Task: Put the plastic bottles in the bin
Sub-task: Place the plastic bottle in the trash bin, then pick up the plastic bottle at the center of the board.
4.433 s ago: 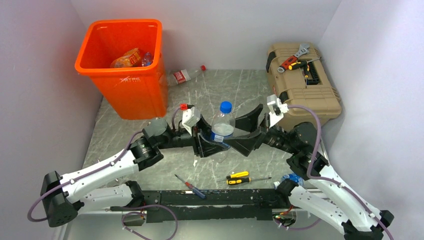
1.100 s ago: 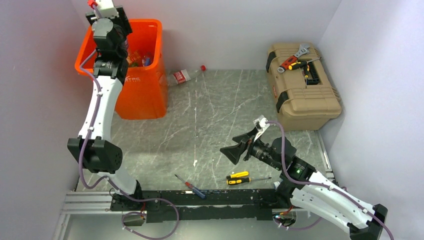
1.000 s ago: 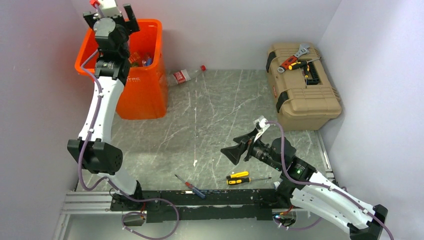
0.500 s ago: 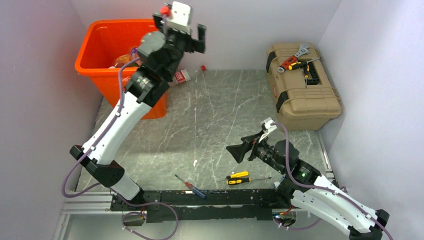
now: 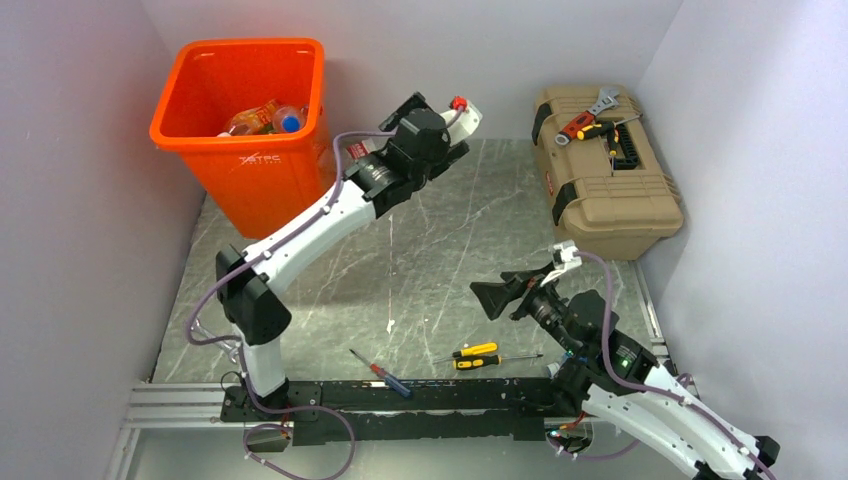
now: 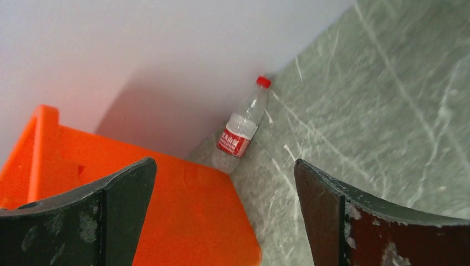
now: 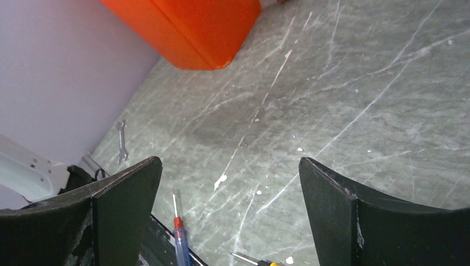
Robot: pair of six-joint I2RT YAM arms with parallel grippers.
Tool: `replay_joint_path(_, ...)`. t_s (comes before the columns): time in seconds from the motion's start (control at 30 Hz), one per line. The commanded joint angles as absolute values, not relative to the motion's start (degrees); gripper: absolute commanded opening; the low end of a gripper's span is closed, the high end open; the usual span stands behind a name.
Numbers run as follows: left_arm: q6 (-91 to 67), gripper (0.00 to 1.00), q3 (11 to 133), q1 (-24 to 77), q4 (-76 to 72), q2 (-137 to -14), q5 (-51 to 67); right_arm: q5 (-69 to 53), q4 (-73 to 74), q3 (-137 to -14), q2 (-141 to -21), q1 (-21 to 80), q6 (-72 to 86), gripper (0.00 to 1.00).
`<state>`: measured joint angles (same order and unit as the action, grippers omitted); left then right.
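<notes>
The orange bin (image 5: pixel 240 110) stands at the back left with plastic bottles (image 5: pixel 262 118) lying inside, one blue-capped. One clear bottle with a red label and red cap (image 6: pixel 242 130) lies on the table by the back wall, right of the bin (image 6: pixel 166 210). From above, my left arm covers all of it but the label (image 5: pixel 357 150). My left gripper (image 5: pixel 432 130) hangs open and empty above and right of this bottle (image 6: pixel 224 166). My right gripper (image 5: pixel 505 290) is open and empty well above the table's right middle (image 7: pixel 230 162).
A tan toolbox (image 5: pixel 605 170) with tools on its lid sits at the back right. A yellow-handled screwdriver (image 5: pixel 475 355) and a blue one (image 5: pixel 380 372) lie near the front rail. A small wrench (image 7: pixel 122 141) lies by the left wall. The bin's corner (image 7: pixel 188 27) shows far off.
My left arm swung right from over the bin and came down towards the back wall, jaws open and empty. My right arm drew back slightly to the right.
</notes>
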<state>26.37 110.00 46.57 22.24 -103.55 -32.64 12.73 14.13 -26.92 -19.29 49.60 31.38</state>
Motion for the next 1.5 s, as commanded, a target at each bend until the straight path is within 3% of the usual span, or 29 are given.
replay_joint_path(0.0, 32.2, 0.99, 110.8, 44.4, 24.7, -107.8, -34.1, 15.6, 14.1, -26.2, -16.1, 49.7, 33.1, 0.99)
replay_joint_path(0.3, 36.8, 0.99, 120.9, 35.5, 30.3, -126.6, -26.0, 12.6, 17.3, -23.4, -12.9, 49.8, 35.0, 0.97)
replay_joint_path(0.6, 44.8, 0.99, 133.7, 31.1, 30.6, -142.6, -25.4, 10.5, 16.3, -22.1, -16.3, 49.7, 34.5, 0.97)
replay_joint_path(0.9, 53.5, 1.00, 132.9, 28.2, 14.7, -149.9, -27.0, 10.8, 15.0, -20.0, -20.6, 49.7, 35.7, 0.97)
replay_joint_path(1.13, 52.6, 1.00, 139.9, 25.9, 11.5, -157.6, -28.9, 11.7, 13.6, -18.2, -21.3, 49.7, 37.3, 0.98)
replay_joint_path(1.47, 55.6, 0.97, 139.5, 23.7, 8.7, -160.6, -28.6, 12.1, 11.7, -18.0, -23.6, 49.7, 38.5, 0.97)
